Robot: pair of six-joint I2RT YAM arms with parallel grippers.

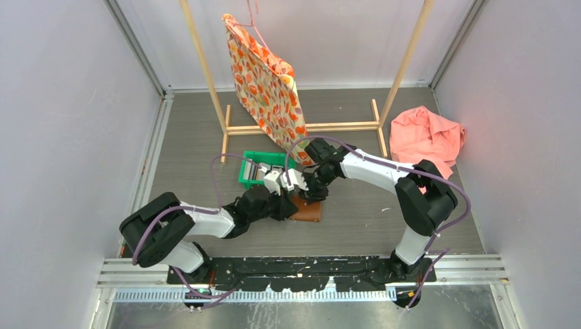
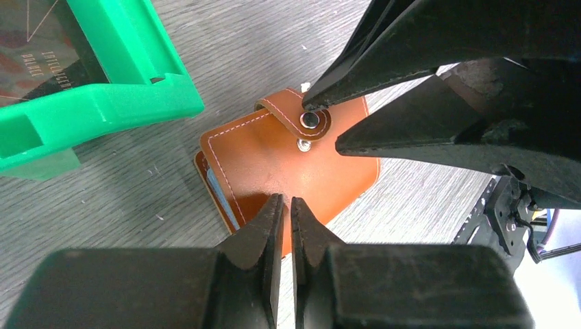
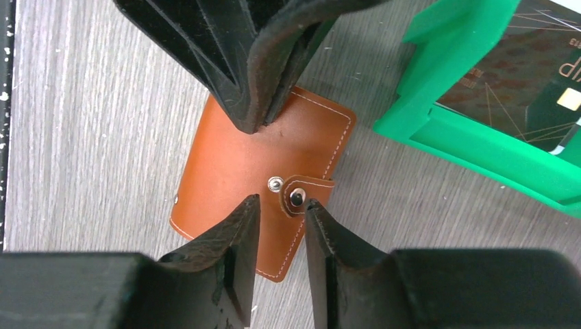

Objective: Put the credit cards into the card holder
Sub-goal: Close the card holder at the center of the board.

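The brown leather card holder lies folded shut on the grey table. Its snap strap sits just beside its silver stud, unfastened. A light blue card edge shows along the holder's side. My left gripper is shut, its tips resting on the holder's cover near one edge. Opposite it, my right gripper is open, its fingertips on either side of the strap's snap end. More credit cards, a dark one on top, lie in the green bin.
The green plastic bin stands just behind the holder, close to both grippers. A wooden rack with a hanging floral bag stands farther back. A pink cloth lies at the back right.
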